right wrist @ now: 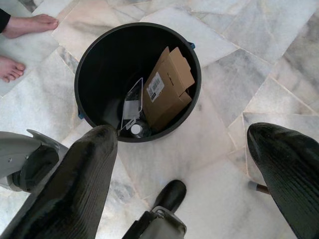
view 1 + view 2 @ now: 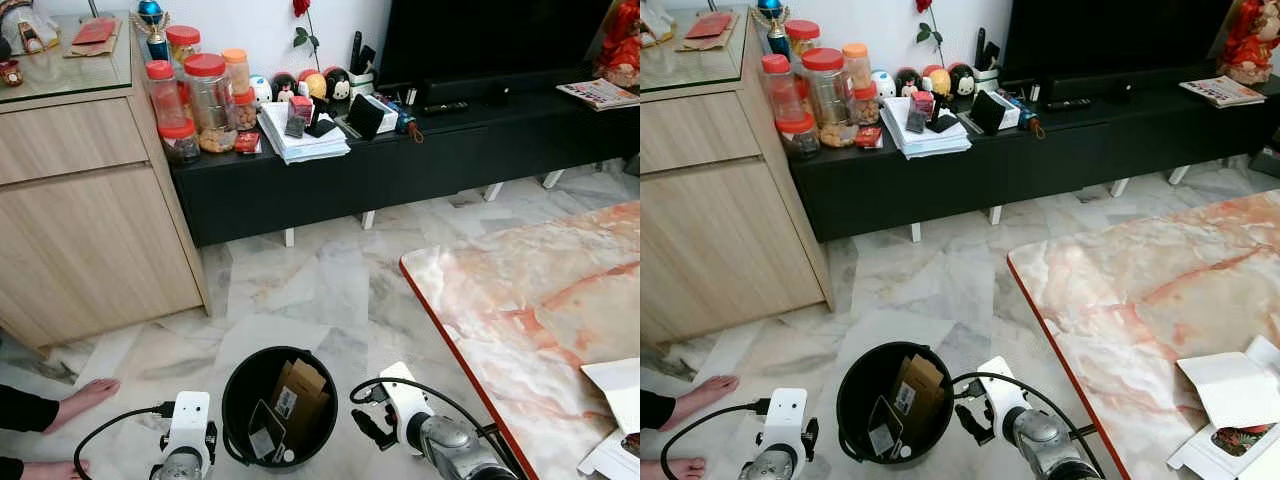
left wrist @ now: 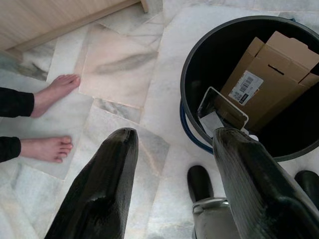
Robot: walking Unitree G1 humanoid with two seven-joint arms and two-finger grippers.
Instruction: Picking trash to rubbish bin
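The black rubbish bin (image 2: pixel 250 375) stands on the marble floor just in front of me. Inside it lie a brown cardboard box (image 2: pixel 297 393), a clear plastic package (image 2: pixel 264 433) and a small white cap (image 1: pixel 135 129). My left gripper (image 3: pixel 174 134) hangs to the left of the bin, open, with nothing but floor between its fingers (image 3: pixel 104 189). To the right of the bin my right gripper (image 1: pixel 180 130) is held a little above the rim, also open and holding nothing; its black fingers (image 2: pixel 368 428) point toward the bin.
A person's bare feet (image 2: pixel 85 397) rest on the floor at the left. A marble-topped table (image 2: pixel 530 310) with an open white box (image 2: pixel 615 400) is on the right. A wooden cabinet (image 2: pixel 80 220) and a black TV console (image 2: pixel 400 170) line the far wall.
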